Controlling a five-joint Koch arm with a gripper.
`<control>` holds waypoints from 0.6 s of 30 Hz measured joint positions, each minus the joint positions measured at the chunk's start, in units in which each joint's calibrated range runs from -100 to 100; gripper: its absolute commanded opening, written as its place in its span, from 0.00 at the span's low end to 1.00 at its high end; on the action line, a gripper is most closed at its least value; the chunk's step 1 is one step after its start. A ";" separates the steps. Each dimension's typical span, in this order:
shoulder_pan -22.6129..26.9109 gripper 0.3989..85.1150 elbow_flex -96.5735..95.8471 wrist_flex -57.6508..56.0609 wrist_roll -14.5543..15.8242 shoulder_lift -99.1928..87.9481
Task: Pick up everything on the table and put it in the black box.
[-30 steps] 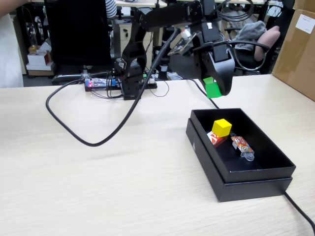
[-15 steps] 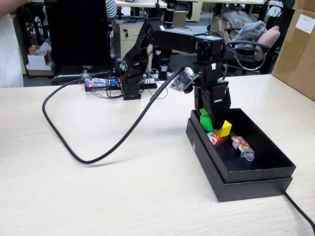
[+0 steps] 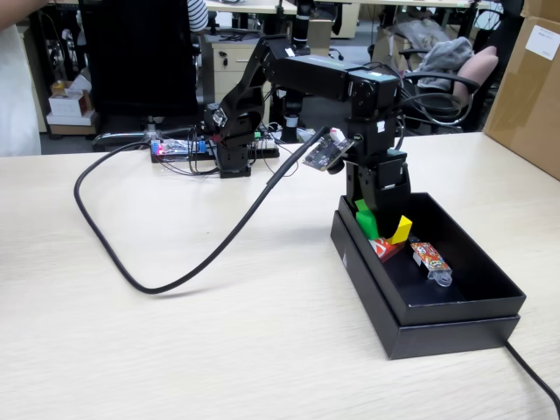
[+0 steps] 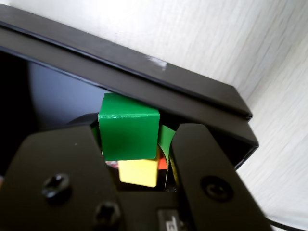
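Dropping the last cube into the black box (image 3: 455,302)

My gripper (image 4: 144,144) pinches the green cube (image 4: 129,127) above the yellow cube (image 4: 138,172); next I open and release.

A thick black cable (image 3: 166,254) loops across the desk's left half; an orange patterned wrapper (image 3: 431,260) lies nearby, right.

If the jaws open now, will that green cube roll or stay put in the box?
The green cube is flat-faced, so it probably won't roll. It hangs over the yellow cube inside the black box, so it may tip off that. It looks rigid; the gripper isn't deforming it.
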 measured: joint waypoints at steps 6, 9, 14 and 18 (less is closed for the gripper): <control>0.78 0.32 -4.75 0.90 0.05 -1.77; 0.78 0.34 -5.02 0.90 0.00 -3.42; 1.22 0.42 -5.11 0.74 0.00 -7.60; 1.66 0.46 -5.02 0.82 0.05 -14.95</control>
